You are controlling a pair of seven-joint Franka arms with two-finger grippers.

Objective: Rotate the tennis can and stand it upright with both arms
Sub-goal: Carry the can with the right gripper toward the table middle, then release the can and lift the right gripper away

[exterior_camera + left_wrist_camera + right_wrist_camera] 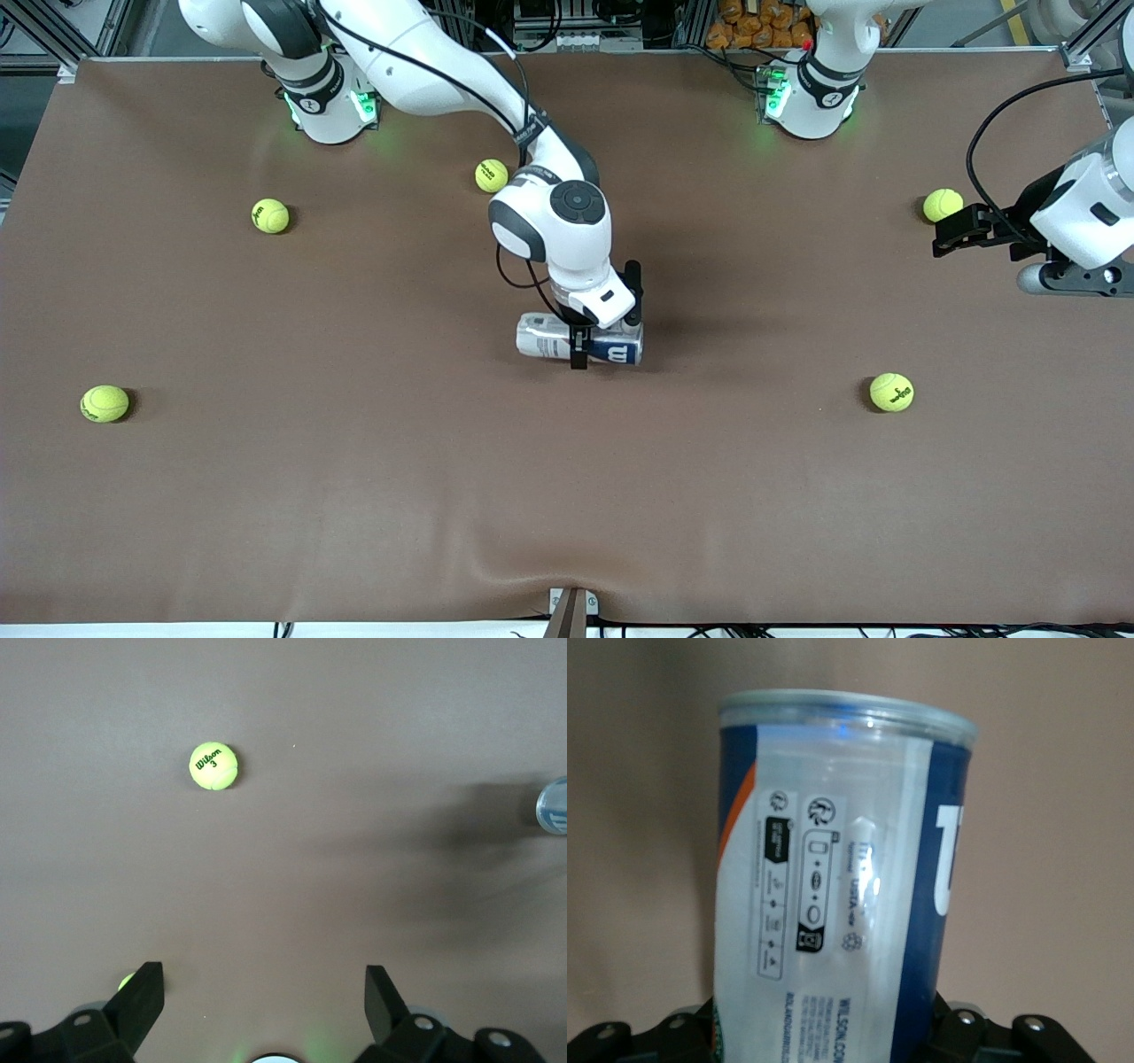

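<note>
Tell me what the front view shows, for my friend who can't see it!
A tennis can is held on its side above mid-table, with the right gripper down around its middle. The left gripper waits open near the left arm's end of the table, beside one of five tennis balls scattered on the brown table.

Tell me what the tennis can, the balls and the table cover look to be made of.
Tennis can: likely thin glossy plastic with a clear wall, printed blue, white and orange label, and a pale, possibly metal, rim.
Balls, e.g. this ball: fuzzy yellow-green felt, matte, with black print.
Table cover: matte brown sheet, probably vinyl or cloth; it wrinkles at the camera edge.
</note>
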